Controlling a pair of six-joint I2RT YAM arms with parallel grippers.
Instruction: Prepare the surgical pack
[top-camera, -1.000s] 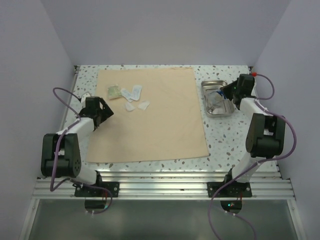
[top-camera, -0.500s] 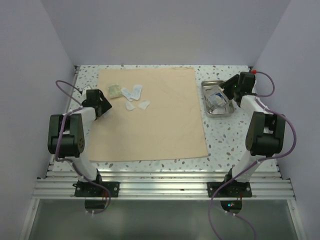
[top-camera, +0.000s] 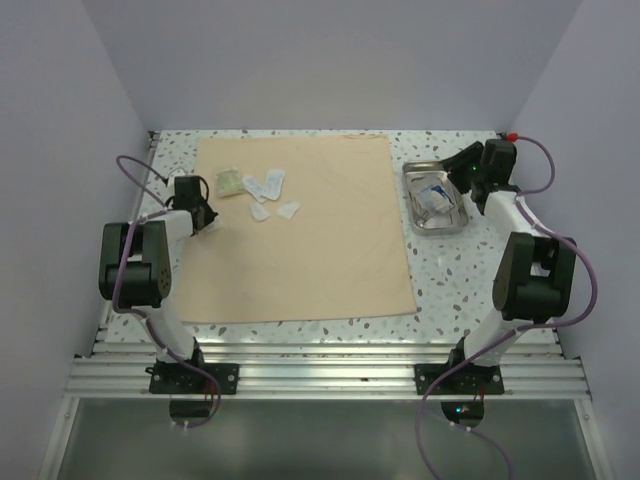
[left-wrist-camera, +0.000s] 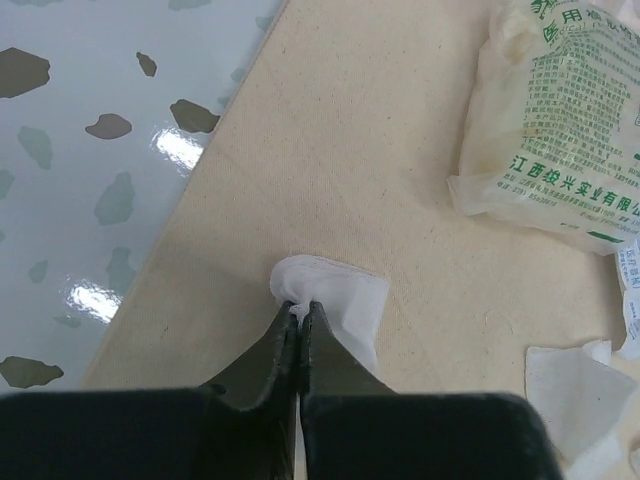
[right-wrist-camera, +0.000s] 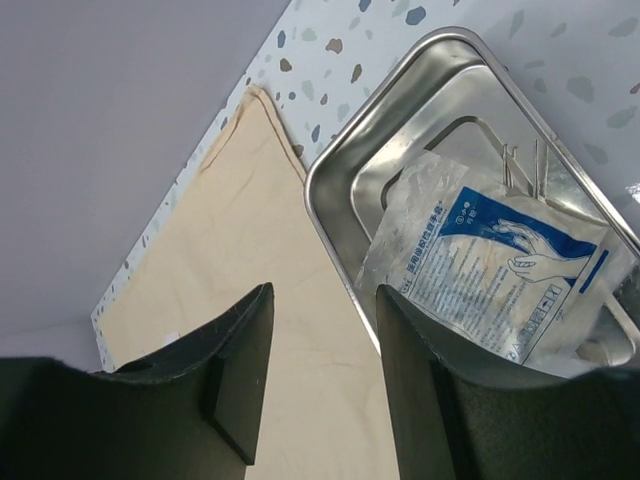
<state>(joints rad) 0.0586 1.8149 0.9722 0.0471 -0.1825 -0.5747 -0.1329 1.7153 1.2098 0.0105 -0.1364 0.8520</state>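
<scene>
Left gripper (left-wrist-camera: 300, 312) pinches a white gauze (left-wrist-camera: 345, 292) near the left edge of the wrap (top-camera: 320, 240), probably to lift it, while the spread right gripper (right-wrist-camera: 325, 295) hovers over the tray (right-wrist-camera: 326, 215) beside the wrap, seemingly having dropped the glove packet (right-wrist-camera: 490, 265)

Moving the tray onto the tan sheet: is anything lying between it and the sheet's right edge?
Nothing visible. The steel tray sits just right of the wrap sheet, with only a narrow strip of bare table between them. The gauze packets lie in the sheet's far-left part, out of that path.
</scene>
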